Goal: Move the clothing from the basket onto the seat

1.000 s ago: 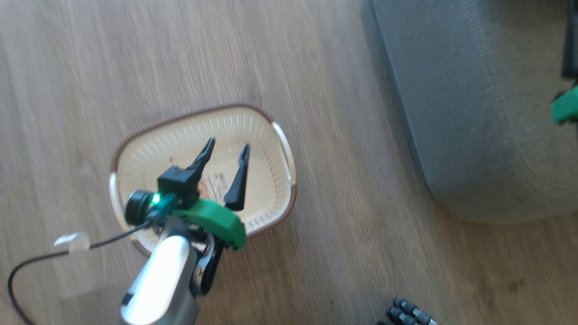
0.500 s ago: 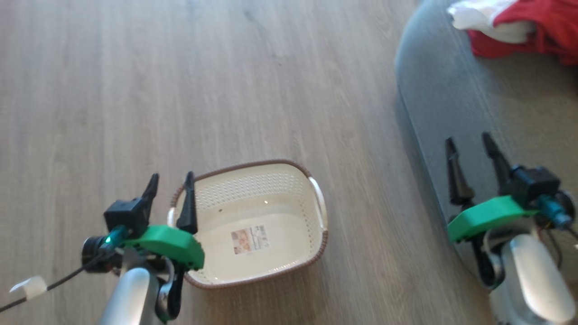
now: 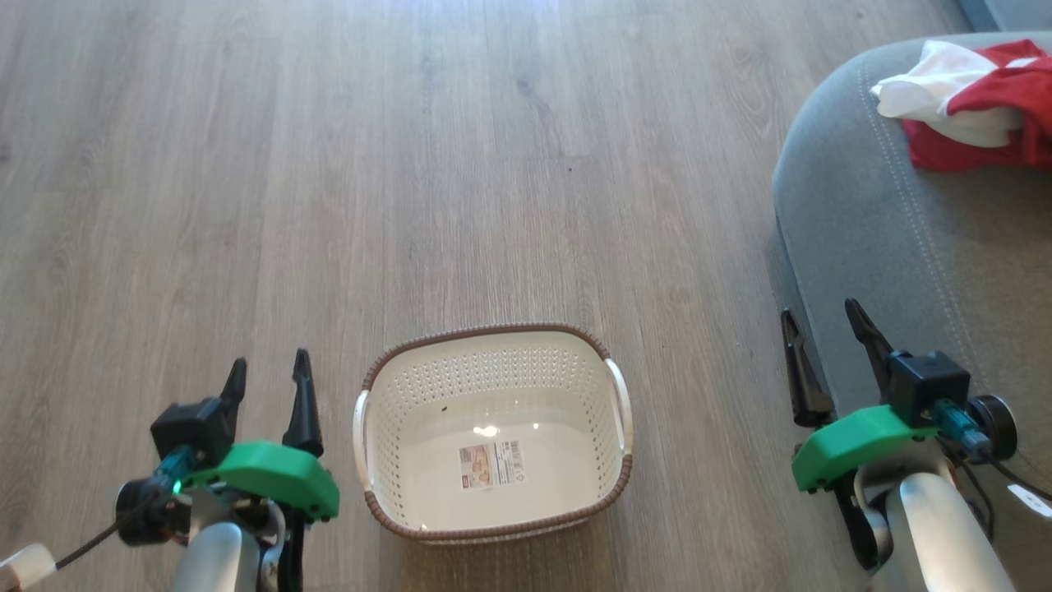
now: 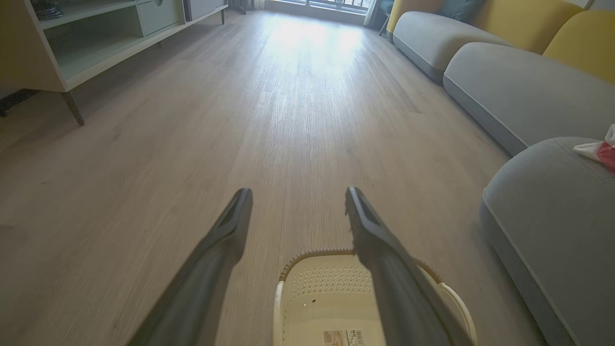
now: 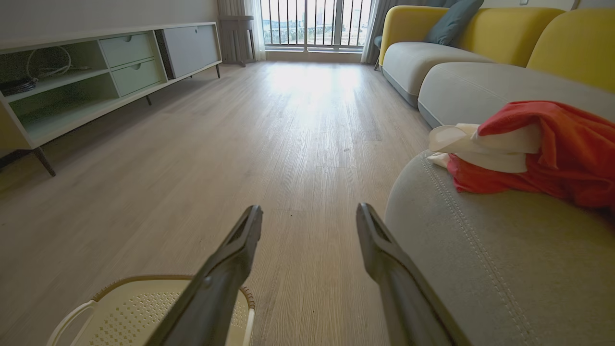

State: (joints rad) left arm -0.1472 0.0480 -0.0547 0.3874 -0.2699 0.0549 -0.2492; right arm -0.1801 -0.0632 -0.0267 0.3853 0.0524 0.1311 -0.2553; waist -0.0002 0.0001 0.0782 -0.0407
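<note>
On the pale wooden floor, a small cream plastic basket with little holes in its sides and a brown rim. White handles on its two short ends. On its bare cream bottom, a paper label.

Off to the right, a big grey cloth seat with a round corner and two lines of light stitching. Up on that seat, near the corner, the soft red and white clothing, all in a heap, well apart from the basket.

Low on the left, the left gripper with two long dark fingers. Over the floor, just beside the basket's left handle. Fingers spread wide, holding nothing.

Low on the right, the right gripper, by the seat's near edge. Fingers spread wide too, holding nothing. Clothing well beyond its tips.
</note>
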